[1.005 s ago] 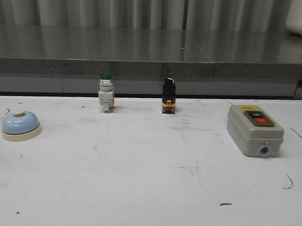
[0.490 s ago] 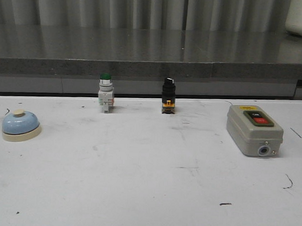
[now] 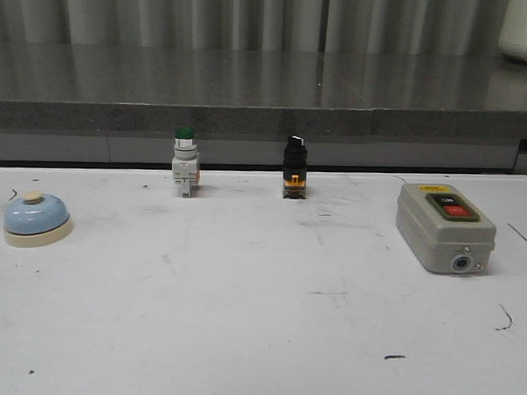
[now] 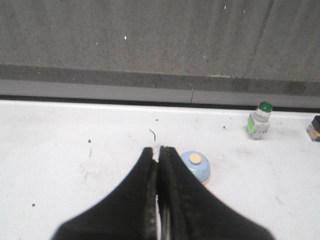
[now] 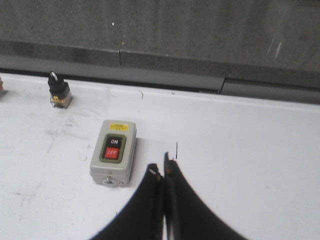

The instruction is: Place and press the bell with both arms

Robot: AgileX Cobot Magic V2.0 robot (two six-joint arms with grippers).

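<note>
The bell (image 3: 36,220), a light-blue dome on a cream base with a cream button, stands at the far left of the white table. In the left wrist view the bell (image 4: 195,165) sits just beyond and beside my left gripper (image 4: 159,148), whose black fingers are shut with nothing between them. My right gripper (image 5: 162,169) is shut too and empty, hovering over bare table beside the grey box. Neither gripper shows in the front view.
A green-capped push-button switch (image 3: 184,162) and a black rotary switch (image 3: 294,166) stand at the table's back edge. A grey box (image 3: 442,226) with ON and OFF buttons lies at the right. A dark raised ledge (image 3: 267,119) runs behind the table.
</note>
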